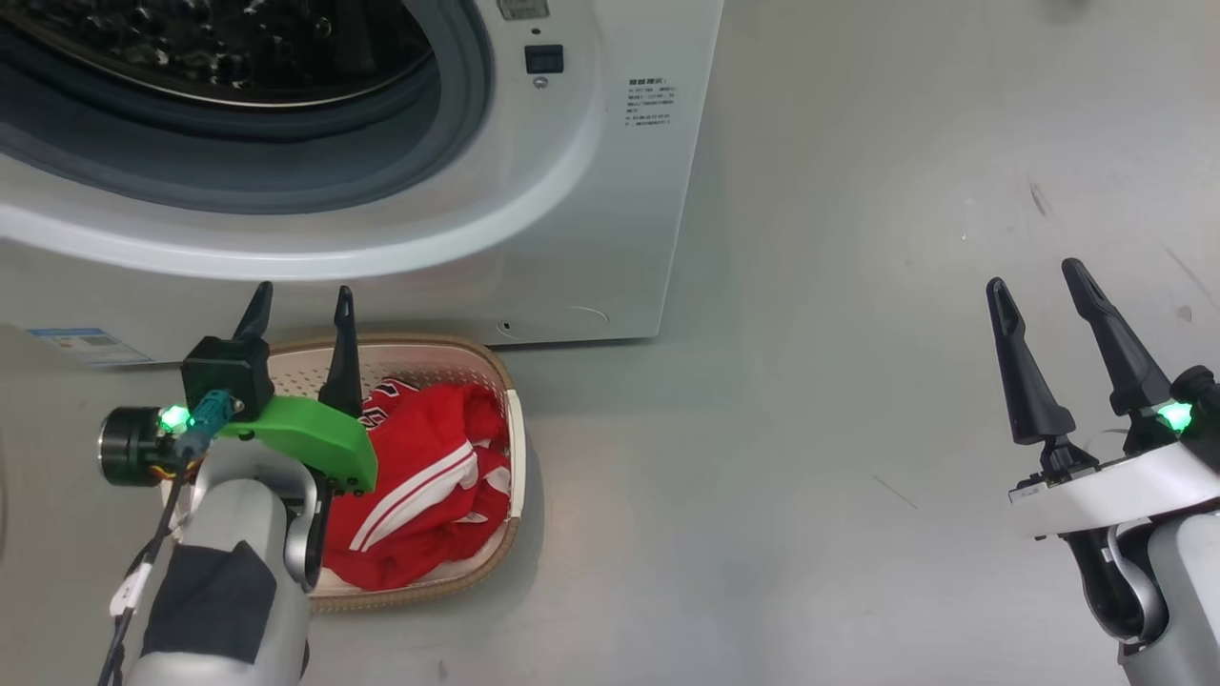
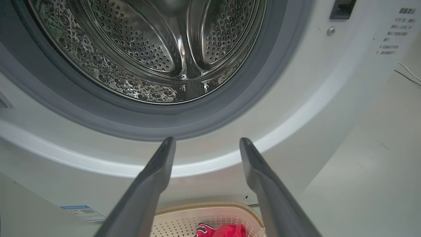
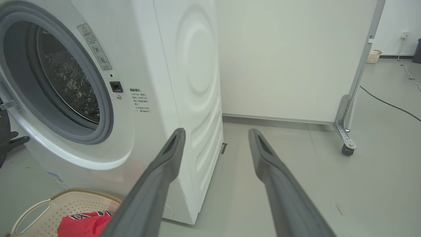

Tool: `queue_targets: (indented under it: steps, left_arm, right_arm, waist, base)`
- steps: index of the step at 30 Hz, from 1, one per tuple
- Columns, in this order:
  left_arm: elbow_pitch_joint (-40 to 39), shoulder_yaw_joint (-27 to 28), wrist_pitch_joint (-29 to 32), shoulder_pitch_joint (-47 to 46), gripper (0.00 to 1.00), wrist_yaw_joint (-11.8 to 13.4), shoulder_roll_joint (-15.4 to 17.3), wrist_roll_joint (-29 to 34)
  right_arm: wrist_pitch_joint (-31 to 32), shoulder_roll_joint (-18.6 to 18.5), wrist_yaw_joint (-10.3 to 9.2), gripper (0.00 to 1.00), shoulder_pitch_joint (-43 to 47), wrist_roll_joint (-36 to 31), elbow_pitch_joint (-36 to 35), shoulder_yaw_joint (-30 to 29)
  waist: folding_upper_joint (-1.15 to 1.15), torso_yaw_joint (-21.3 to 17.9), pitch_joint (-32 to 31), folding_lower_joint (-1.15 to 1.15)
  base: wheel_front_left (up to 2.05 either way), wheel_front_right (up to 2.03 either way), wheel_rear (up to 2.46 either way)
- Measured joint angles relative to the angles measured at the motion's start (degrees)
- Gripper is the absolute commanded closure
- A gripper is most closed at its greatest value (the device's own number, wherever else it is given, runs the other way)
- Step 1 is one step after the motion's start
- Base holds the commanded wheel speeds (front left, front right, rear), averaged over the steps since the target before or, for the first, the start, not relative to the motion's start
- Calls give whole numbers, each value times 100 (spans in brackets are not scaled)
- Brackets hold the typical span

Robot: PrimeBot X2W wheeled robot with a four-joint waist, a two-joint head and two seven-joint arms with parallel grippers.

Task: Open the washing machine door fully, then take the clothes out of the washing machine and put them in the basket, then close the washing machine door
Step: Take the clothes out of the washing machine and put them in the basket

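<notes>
Just below the left tool (image 1: 303,295), spread wide and empty: red clothes (image 1: 429,495) heaped in the basket (image 1: 515,429). Ahead of it, washing machine (image 1: 572,191) gaping, drum (image 2: 148,49) bare. Right tool (image 1: 1034,276) equally wide, holding nothing, well off to the right. Hinge (image 3: 6,105) on the opening's left, so door probably out beyond the left tool, nearer arm for the closing swing.

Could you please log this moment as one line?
red striped clothes: in cream perforated basket; white washing machine: opening uncovered; left gripper: open; right gripper: open
</notes>
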Motion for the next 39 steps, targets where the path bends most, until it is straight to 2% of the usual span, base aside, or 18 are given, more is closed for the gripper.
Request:
queue_targets:
  steps: [12, 17, 24, 39]
  left_arm:
    - [-905, -198, 0, 783, 0, -4, 5, -165]
    - [-1282, -297, 0, 1170, 0, 66, 9, -166]
    - [-1705, -314, 0, 1464, 0, 181, 14, -264]
    - [-2490, -568, 0, 1876, 0, 180, 37, -410]
  right_arm:
    - [0, 194, 0, 0, 349, -105, 48, 15]
    - [0, 237, 0, 0, 474, -152, 43, 55]
    - [0, 290, 0, 0, 532, -203, 34, 37]
    - [0, 446, 0, 0, 561, -204, 2, -165]
  waist:
    - [0, 276, -688, 0]
    - [0, 336, -927, 0]
    - [0, 329, -1006, 0]
    - [0, 258, -1037, 0]
  base:
    - [0, 0, 0]
    - [0, 0, 0]
    - [0, 0, 0]
    - [0, 0, 0]
